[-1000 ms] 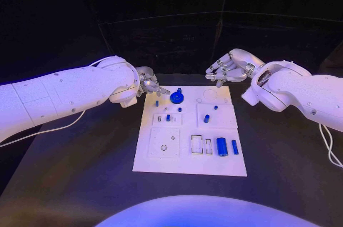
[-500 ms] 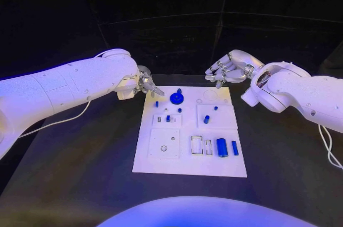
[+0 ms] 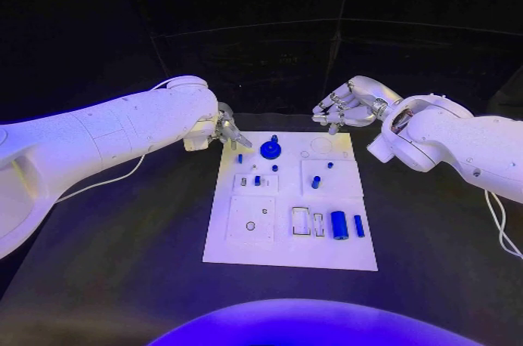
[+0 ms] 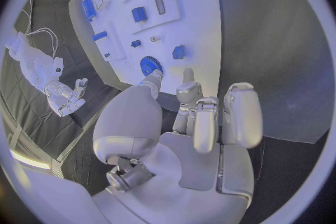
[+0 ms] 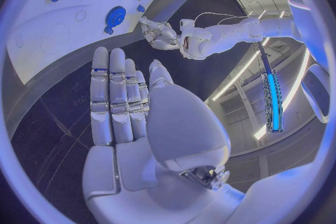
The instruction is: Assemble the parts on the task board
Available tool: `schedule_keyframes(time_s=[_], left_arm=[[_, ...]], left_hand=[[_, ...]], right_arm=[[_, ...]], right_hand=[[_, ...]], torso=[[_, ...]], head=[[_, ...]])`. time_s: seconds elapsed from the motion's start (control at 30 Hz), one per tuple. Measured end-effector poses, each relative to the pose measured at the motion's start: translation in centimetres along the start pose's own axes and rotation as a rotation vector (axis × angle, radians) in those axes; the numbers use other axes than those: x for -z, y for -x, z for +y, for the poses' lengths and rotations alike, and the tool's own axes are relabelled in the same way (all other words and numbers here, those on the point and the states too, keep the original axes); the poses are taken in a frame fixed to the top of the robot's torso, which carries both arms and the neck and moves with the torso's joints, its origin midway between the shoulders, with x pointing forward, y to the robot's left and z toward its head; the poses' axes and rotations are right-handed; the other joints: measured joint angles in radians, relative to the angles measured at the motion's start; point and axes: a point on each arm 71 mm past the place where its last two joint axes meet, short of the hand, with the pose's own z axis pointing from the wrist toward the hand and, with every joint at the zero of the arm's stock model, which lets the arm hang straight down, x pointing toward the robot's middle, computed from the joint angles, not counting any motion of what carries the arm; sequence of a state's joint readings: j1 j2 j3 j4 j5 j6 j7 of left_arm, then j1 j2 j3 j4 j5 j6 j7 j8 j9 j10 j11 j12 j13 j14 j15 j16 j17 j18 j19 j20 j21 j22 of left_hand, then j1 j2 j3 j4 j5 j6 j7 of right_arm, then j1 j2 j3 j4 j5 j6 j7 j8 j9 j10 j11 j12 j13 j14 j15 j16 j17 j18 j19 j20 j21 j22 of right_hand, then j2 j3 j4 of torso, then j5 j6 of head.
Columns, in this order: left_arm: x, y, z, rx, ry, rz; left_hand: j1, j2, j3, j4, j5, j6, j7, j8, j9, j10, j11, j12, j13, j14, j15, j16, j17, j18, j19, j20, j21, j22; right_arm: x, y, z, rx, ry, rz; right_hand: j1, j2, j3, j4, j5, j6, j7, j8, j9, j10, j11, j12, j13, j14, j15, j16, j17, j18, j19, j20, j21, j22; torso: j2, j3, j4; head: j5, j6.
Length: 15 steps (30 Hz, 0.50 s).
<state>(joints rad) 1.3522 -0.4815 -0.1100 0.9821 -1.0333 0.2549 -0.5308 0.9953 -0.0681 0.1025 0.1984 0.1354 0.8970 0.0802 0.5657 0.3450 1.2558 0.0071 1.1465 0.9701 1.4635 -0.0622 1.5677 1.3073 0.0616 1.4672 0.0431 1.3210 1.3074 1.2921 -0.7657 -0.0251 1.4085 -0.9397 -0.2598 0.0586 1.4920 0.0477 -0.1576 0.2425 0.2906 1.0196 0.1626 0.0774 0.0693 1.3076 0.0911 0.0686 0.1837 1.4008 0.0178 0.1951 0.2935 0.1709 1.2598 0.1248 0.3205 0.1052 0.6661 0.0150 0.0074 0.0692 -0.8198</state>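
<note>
The white task board (image 3: 253, 248) lies in the middle of the black table. On its far end sits a blue gear (image 3: 269, 147); a blue cylinder (image 3: 338, 223) and a blue bar (image 3: 357, 225) lie nearer me on the right. Several small blue pegs (image 3: 316, 182) stand between them. My left hand (image 3: 227, 131) hovers at the board's far left corner, holding nothing; in the left wrist view its index finger points at the small blue block beside the gear (image 4: 149, 64), just short of it. My right hand (image 3: 343, 108) hangs beyond the far edge, fingers (image 5: 115, 95) straight and empty.
Bare black table (image 3: 120, 248) surrounds the board on every side. A thin white cable (image 3: 103, 181) trails from my left arm onto the table, and another (image 3: 503, 225) hangs by my right arm.
My left arm has swung its elbow up and inward, while its hand stays almost in place by the gear. The right hand has not moved.
</note>
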Motion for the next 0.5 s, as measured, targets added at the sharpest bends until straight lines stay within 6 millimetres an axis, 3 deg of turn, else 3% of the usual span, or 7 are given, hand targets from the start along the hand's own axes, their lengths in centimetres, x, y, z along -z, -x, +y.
schedule_keyframes(time_s=[0.5], left_arm=[[-0.4,-1.1,0.5,-0.026,0.001,0.033]], left_hand=[[0.029,0.018,-0.017,-0.003,0.000,0.011,-0.004,0.000,-0.005,0.000,0.000,0.004,0.000,0.000,0.000,0.000,0.000,0.000,0.000,0.000,0.000,0.000]], right_arm=[[-0.1,-0.1,0.1,0.000,0.002,0.002]], right_hand=[[0.000,0.000,0.000,0.000,0.000,0.000,0.000,0.000,0.000,0.000,0.000,0.000,0.000,0.000,0.000,0.000,0.000,0.000,0.000,0.000,0.000,0.000]], torso=[[0.000,0.0006,0.0002]], head=[[-0.006,-0.004]])
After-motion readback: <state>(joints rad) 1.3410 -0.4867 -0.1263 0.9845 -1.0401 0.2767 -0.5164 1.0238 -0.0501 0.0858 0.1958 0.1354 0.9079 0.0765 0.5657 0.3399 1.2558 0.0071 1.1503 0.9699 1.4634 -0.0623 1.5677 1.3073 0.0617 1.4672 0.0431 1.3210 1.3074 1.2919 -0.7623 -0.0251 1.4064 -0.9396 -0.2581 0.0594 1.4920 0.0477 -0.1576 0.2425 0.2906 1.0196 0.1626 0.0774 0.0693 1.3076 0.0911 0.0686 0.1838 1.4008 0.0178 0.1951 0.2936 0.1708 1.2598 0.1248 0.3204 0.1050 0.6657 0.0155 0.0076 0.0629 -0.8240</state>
